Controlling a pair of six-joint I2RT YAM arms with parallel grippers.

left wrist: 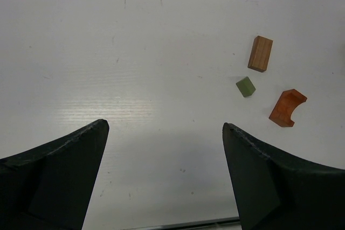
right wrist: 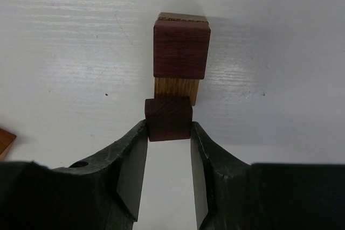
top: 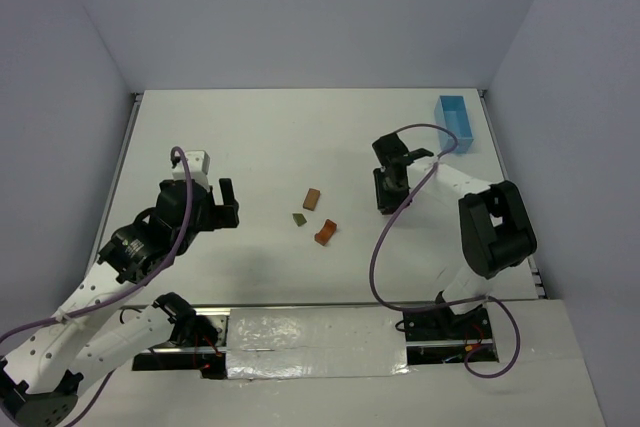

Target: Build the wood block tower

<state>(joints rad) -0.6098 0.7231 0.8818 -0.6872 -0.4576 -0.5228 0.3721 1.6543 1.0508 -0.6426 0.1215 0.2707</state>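
My right gripper [right wrist: 168,129] is shut on a small dark brown block [right wrist: 168,117], holding it just in front of a little stack. That stack shows a dark reddish-brown block [right wrist: 181,49] over a tan block [right wrist: 176,90]. From above, the right gripper [top: 386,190] hides the stack. Three loose blocks lie mid-table: a tan one [top: 312,198], an olive-green cube [top: 299,219] and an orange arch [top: 325,232]. The left wrist view shows the same tan block [left wrist: 260,53], green cube [left wrist: 245,86] and orange arch [left wrist: 287,107]. My left gripper [left wrist: 164,126] stands open over bare table, left of them.
A light blue rectangular tray [top: 455,122] sits at the far right corner of the white table [top: 260,137]. Purple cables loop off both arms. The corner of a brownish block [right wrist: 4,141] shows at the left edge of the right wrist view.
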